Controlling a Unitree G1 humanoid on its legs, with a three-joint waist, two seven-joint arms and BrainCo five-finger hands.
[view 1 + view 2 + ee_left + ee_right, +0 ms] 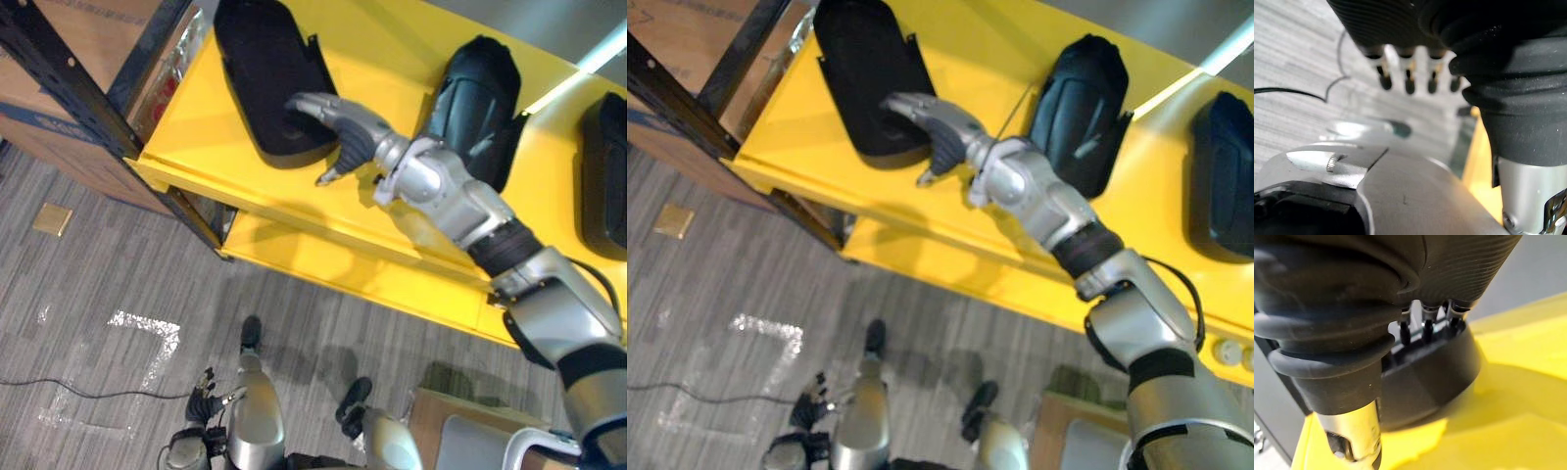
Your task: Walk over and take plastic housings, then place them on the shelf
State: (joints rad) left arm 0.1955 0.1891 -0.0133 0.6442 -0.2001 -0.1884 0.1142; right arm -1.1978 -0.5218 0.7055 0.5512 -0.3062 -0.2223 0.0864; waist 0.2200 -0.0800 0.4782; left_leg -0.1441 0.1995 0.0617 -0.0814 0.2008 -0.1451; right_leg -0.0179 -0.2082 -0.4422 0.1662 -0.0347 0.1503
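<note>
We find 3 black oval plastic housings lying on the upper yellow shelf board [186,132], each apart from the next with bare yellow between them. The left housing [257,69] lies near the black steel upright [69,69] of the rack and appears hollow side up, its rim showing all round. The middle housing [482,98] lies further along the board, partly behind the right forearm. The right housing [605,176] is cut by the edge of the head views.

The right hand [345,132] is stretched out over the near end of the left housing. Its fingers are straight and close together and lie on that end. In the right wrist view the dark fingertips [1426,333] rest at the housing's rim. The thumb [331,171] points down and away from the fingers, over the yellow board just beside the housing. It does not close on the housing, so the hand clasps nothing.

The left hand [1409,78] hangs low over the grey striped floor [98,284]. Its fingers are loosely straight in a row and hold nothing.

A lower yellow shelf board [372,269] runs beneath the upper one. Brown cardboard boxes [93,29] stand behind the upright. 1 small tan square [52,218] lies flat on the floor, well apart from the rack.
</note>
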